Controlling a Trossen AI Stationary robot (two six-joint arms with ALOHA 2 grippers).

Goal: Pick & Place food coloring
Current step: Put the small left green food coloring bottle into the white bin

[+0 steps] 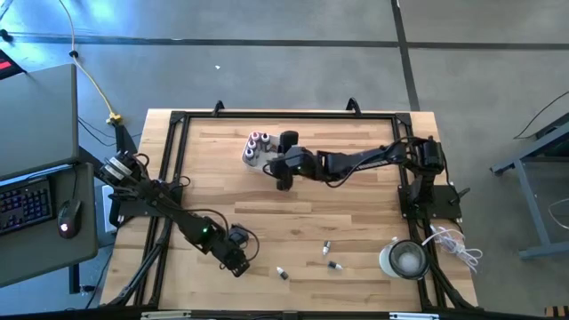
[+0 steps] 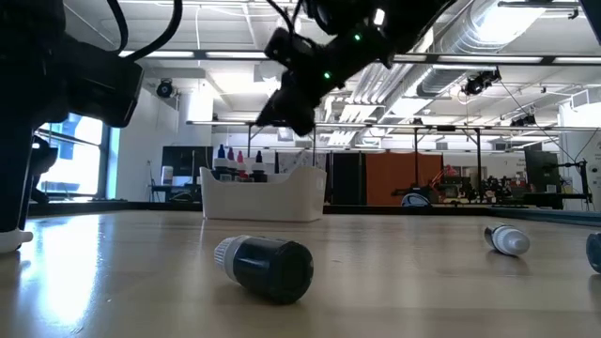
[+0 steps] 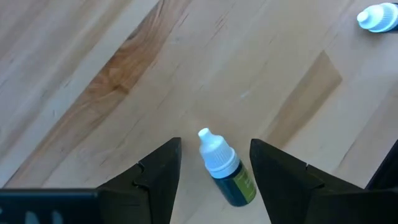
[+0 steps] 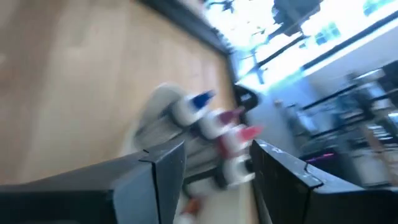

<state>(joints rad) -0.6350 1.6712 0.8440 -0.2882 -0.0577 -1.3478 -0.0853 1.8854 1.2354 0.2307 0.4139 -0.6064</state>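
Food coloring bottle (image 3: 227, 169) lies between your left claw's (image 3: 214, 171) spread fingers, unseen from above; right claw (image 4: 214, 168) gapes.

Blurred bottle caps (image 4: 214, 124) in tray

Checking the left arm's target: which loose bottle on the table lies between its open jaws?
The green-bodied, white-capped bottle, lying on its side between the left gripper jaws. The other loose bottles lie well away.
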